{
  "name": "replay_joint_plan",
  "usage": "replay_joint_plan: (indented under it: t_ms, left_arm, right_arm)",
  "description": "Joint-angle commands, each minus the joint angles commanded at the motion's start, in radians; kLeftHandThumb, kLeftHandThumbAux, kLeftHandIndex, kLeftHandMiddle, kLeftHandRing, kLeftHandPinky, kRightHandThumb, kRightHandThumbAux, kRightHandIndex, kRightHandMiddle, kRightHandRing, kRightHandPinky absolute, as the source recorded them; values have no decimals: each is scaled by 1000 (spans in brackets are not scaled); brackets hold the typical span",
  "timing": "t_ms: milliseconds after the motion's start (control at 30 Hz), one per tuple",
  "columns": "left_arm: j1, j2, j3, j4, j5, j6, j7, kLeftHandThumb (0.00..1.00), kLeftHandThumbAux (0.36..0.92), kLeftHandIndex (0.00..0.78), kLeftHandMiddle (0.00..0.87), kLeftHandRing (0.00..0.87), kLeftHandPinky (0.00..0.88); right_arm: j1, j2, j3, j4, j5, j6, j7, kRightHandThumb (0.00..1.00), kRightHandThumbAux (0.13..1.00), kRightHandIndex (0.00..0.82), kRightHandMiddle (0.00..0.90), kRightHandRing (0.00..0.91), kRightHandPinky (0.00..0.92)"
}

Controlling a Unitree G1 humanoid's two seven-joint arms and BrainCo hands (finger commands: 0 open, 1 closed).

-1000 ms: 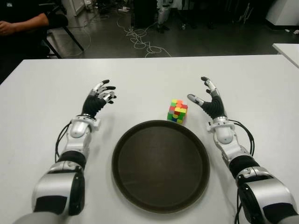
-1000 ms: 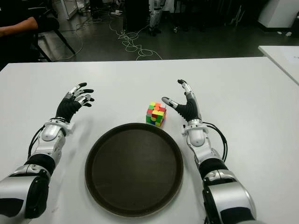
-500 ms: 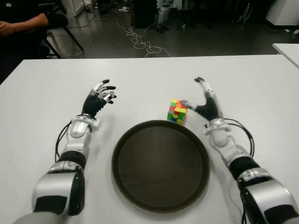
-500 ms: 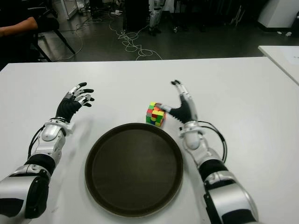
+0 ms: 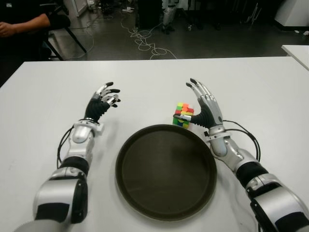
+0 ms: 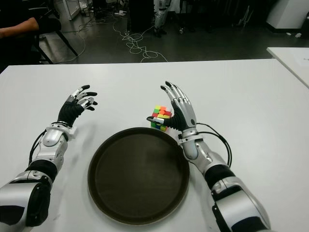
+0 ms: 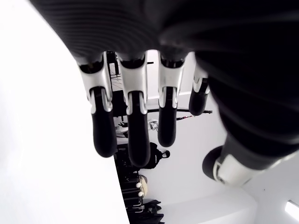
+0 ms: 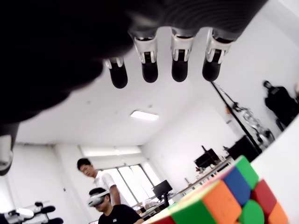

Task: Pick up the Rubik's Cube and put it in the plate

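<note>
right hand (image 5: pixel 206 107): fingers extended and spread, palm facing the cube from its right side; thumb tip is held clear of the cube's near face; nothing grasped.
left hand (image 5: pixel 101 104): fingers loosely curved and apart, holding nothing; shows to the left of the plate, above the white table (image 5: pixel 43 125).
rubik's cube (image 5: pixel 182 114): sits on the table just beyond the plate's far rim, tilted with one corner forward.
plate (image 5: pixel 126 145): round, dark brown, between the two forearms.
writing: none legible.
</note>
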Motion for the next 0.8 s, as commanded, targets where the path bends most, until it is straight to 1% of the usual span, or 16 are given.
replay_joint_plan:
  t_ms: [100, 167, 267, 433, 567, 800]
  left_arm:
    - [-1, 0, -4, -1, 5, 2, 7, 489, 652, 146, 278, 372, 430]
    - [-1, 1, -5, 0, 8, 1, 14, 494, 651, 145, 279, 371, 432]
    - [0, 1, -6, 1, 10, -4, 21, 484, 648, 148, 286, 374, 436]
    - [2, 1, -5, 1, 8, -10, 22, 473, 651, 152, 291, 383, 436]
    - [6, 0, -6, -6, 5, -12, 18, 476, 659, 153, 292, 390, 432]
    - [6, 1, -7, -7, 7, -6, 24, 451, 651, 155, 300, 385, 450]
  right_arm:
    - [-33, 9, 16, 48, -3, 11, -1, 11, 429, 0, 0, 46, 108]
    - [-56, 22, 31, 93, -8, 28, -8, 13, 436, 0, 0, 45, 110]
    - [-73, 32, 49, 148, -13, 46, -17, 20, 445, 0, 0, 48, 114]
    - [-80, 31, 64, 171, -11, 54, -28, 26, 447, 0, 0, 60, 126]
    - [-76, 31, 73, 172, -7, 64, -28, 24, 446, 0, 0, 63, 128]
    - [-77, 33, 78, 172, -3, 78, -14, 49, 457, 0, 0, 63, 134]
